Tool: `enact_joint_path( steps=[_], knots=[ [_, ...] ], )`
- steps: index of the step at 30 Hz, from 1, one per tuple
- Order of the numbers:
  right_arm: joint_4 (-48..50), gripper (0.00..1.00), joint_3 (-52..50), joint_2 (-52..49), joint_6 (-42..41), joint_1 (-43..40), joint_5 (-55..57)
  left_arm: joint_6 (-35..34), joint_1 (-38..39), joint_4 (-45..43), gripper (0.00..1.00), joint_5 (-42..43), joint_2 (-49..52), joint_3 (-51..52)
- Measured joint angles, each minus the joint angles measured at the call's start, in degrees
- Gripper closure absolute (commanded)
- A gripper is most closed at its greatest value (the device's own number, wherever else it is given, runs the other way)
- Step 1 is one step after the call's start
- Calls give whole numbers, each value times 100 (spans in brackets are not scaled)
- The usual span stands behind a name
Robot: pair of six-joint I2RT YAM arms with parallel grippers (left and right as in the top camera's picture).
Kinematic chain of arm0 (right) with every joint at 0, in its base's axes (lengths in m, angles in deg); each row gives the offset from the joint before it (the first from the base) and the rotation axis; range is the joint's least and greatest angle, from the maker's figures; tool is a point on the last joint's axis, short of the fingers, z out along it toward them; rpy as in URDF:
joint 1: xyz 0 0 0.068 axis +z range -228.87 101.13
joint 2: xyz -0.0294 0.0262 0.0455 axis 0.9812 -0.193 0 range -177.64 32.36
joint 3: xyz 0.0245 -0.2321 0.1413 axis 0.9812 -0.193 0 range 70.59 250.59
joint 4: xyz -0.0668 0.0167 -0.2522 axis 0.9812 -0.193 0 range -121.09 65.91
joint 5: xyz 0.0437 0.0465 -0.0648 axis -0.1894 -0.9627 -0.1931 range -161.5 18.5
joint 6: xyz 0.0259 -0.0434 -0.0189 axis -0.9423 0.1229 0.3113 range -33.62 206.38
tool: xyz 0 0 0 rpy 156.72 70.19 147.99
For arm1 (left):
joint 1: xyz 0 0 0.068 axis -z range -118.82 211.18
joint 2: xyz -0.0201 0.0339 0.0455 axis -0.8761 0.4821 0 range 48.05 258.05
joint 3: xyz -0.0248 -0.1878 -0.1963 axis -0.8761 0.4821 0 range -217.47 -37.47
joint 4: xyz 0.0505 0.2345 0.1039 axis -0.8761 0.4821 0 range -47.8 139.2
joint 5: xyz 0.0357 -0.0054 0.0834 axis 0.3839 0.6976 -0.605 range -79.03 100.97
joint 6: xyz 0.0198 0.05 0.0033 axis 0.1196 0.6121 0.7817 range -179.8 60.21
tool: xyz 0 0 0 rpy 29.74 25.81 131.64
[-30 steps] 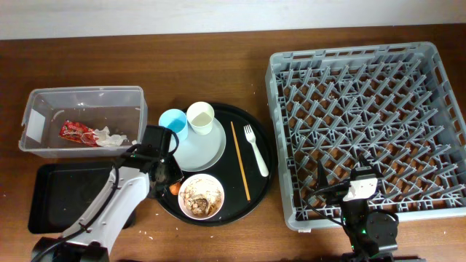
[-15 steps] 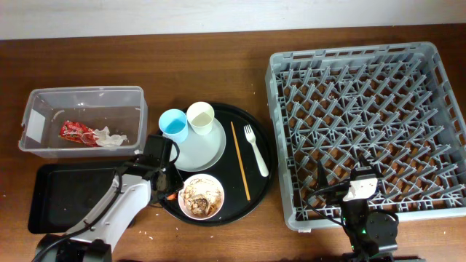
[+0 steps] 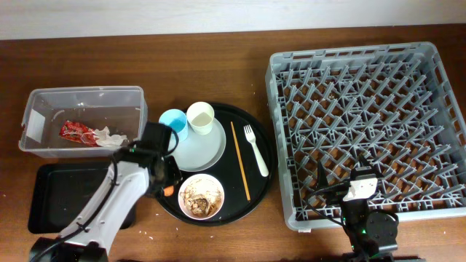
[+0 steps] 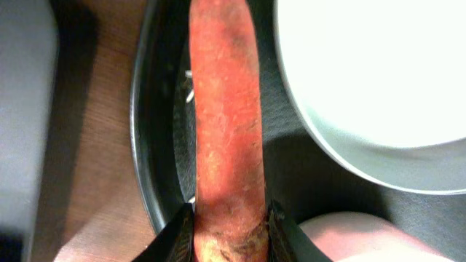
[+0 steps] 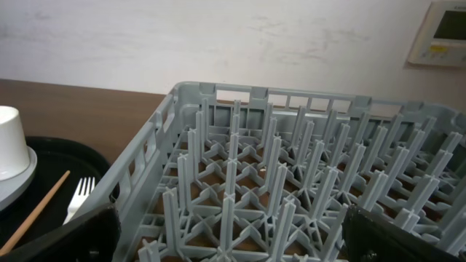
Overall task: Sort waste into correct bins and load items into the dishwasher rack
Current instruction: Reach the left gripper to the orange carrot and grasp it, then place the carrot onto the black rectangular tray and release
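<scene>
Carrot (image 4: 222, 131), just one, clamped between two left fingers (image 4: 175, 236); right fingers (image 5: 58, 236) spread wide.

The left arm (image 3: 109, 207) stretches diagonally forward and to the right, the left gripper (image 4: 230, 234) pointing down with jaws clamped on a carrot (image 4: 222, 109). The right arm (image 3: 368, 222) sits folded close to its base, the right gripper (image 5: 231, 244) level, spread wide and holding nothing.
</scene>
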Motion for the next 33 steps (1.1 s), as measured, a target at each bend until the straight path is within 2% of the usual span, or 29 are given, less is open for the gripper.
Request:
enact_joint_path(
  steps=[1,3,8,11,12,13,15,18,21,24,28,30,31,32,33],
  knots=[
    [0,1,0,0,2,0,0,24,0,247,94,2,4,-332],
    [2,1,0,0,0,0,2,42,0,671,99,26,7,-693],
    [0,1,0,0,0,0,0,42,-195,802,100,109,-525,-953],
    [0,1,0,0,2,0,0,42,-1165,780,100,105,-1259,-1010],
    [0,2,0,0,2,0,0,39,-1882,789,100,59,-1432,-1029],
    [0,1,0,0,0,0,0,44,-2138,796,100,92,-1469,-1029],
    [0,1,0,0,-2,0,0,35,-3248,796,100,50,-1475,-1029],
    [0,1,0,0,2,0,0,-11,-4094,664,99,35,-1475,-1029],
    [0,1,0,0,0,0,0,-214,-4535,256,98,-175,-1344,-750],
    [0,1,0,0,0,0,0,-293,-4837,-577,98,-205,-758,-48],
    [0,1,0,0,0,0,0,-361,-5139,-848,97,-188,122,68],
    [0,1,0,0,4,0,0,-380,-5200,-1032,64,-192,636,68],
    [2,1,0,0,-2,0,0,-380,-5202,-1056,20,-190,695,68],
    [0,1,0,0,4,0,0,-411,-5206,-1091,7,-201,741,68],
    [0,1,0,0,2,0,0,-396,-5209,-1147,5,-190,750,68]
  ],
)
